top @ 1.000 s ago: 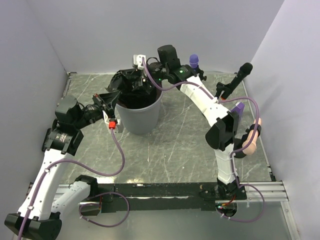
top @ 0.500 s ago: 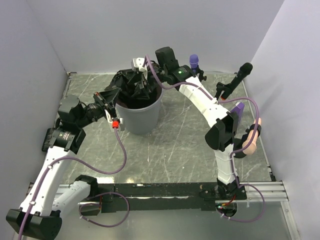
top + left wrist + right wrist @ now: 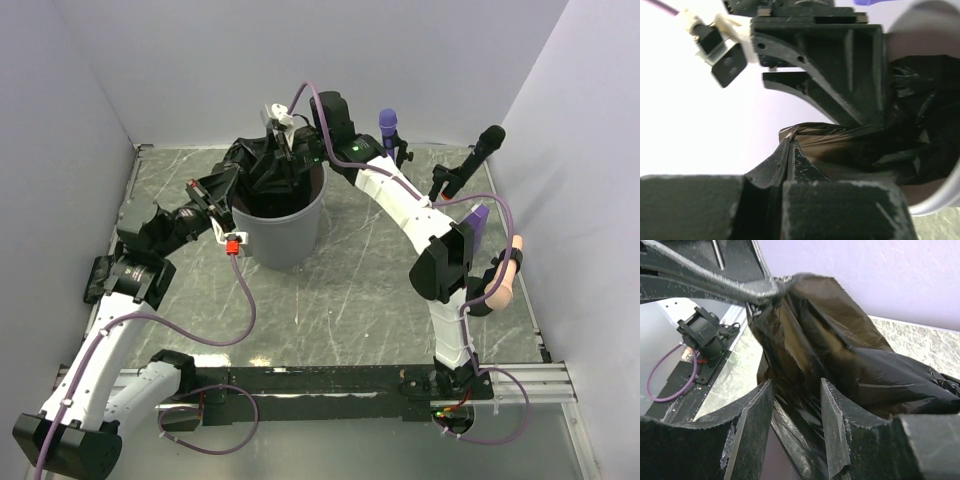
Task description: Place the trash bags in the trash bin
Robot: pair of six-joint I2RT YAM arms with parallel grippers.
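The light grey trash bin [image 3: 287,238] stands at the back middle of the table. A black trash bag [image 3: 268,172] bulges out of its mouth and rises above the rim. My left gripper [image 3: 231,180] is at the bin's left rim, shut on a thin edge of the bag [image 3: 865,145]; its fingertips [image 3: 789,146] are pressed together on the film. My right gripper [image 3: 285,140] hangs over the back of the bin. Its jaws [image 3: 796,387] stand apart, with folds of the bag [image 3: 850,355] between them. The bin's rim [image 3: 945,195] shows at the right of the left wrist view.
Along the right side of the table are a purple-capped object [image 3: 388,124], a black microphone-shaped object [image 3: 478,152], a small purple piece [image 3: 478,214] and a peach cylinder [image 3: 501,283]. White walls close in the left, back and right. Purple cables trail from both wrists.
My right gripper's jaws have narrowed around the bag folds and it has shifted slightly up over the bin. The left gripper has lifted the bag's edge a little higher.
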